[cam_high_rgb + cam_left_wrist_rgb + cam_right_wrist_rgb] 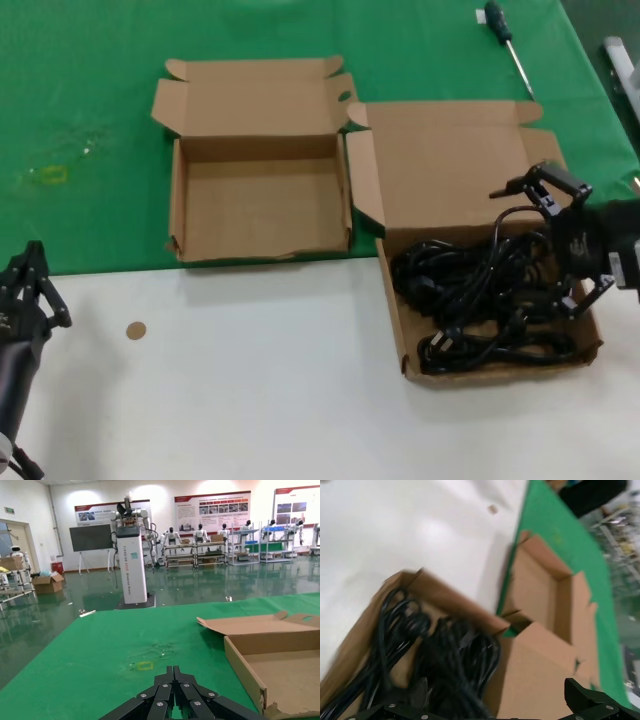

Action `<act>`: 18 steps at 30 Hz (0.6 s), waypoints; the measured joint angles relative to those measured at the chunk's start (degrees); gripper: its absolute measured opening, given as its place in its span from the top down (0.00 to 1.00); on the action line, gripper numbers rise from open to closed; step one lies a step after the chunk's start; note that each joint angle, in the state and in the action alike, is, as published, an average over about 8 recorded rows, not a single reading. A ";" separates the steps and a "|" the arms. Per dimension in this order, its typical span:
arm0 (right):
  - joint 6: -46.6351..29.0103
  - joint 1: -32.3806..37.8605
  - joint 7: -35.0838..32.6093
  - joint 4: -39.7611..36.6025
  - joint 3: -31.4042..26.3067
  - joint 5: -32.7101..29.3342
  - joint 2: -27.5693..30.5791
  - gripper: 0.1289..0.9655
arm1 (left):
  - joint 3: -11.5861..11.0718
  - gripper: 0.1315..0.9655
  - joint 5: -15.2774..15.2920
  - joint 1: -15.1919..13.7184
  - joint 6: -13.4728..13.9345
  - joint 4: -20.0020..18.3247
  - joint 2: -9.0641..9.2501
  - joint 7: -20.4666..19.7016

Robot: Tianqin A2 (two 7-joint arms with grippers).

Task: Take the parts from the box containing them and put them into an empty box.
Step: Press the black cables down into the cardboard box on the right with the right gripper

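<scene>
white table (250, 380), green cloth (90, 120), two boxes, screwdriver (508, 45)

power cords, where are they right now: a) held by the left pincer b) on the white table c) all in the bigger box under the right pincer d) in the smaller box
c: the power cords lie tangled in the bigger box below the open right pincer; the smaller box shows only bare cardboard.
</scene>
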 joint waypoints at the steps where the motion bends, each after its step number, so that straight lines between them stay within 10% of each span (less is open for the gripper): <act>1: -0.72 1.11 -0.49 -0.69 -0.78 -0.83 -0.02 0.00 | 0.00 0.98 0.00 0.00 0.00 0.00 0.00 0.00; 18: -3.69 10.30 -5.58 -8.66 -8.23 -8.96 -4.08 0.01 | 0.00 0.98 0.00 0.00 0.00 0.00 0.00 0.00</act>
